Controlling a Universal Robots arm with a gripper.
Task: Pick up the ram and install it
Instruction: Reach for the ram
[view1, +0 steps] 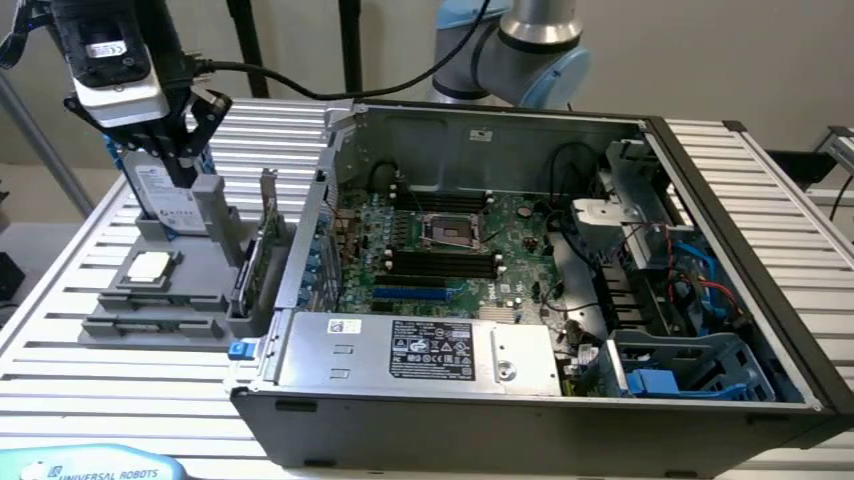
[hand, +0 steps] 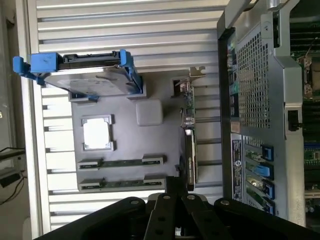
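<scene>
Two ram sticks lie flat in slots at the near end of the grey parts holder (view1: 187, 300). In the wrist view they show as thin dark-green strips, one (hand: 122, 162) beside the other (hand: 122, 183); in the exterior view the nearer ram stick (view1: 131, 325) lies at the holder's front. My gripper (view1: 171, 145) hangs above the holder, on the near side of the upright hard drive (view1: 167, 195). It is shut with nothing in it, and its black fingers (hand: 170, 192) are pressed together. The black memory slots (view1: 441, 262) sit on the motherboard inside the open case.
The holder also carries a silver processor (hand: 96, 134) and an upright green card with a metal bracket (view1: 254, 265). The hard drive's blue bracket (hand: 45, 62) sticks out. The open computer case (view1: 747, 200) fills the exterior view's right, with its power supply (view1: 414, 350) in front.
</scene>
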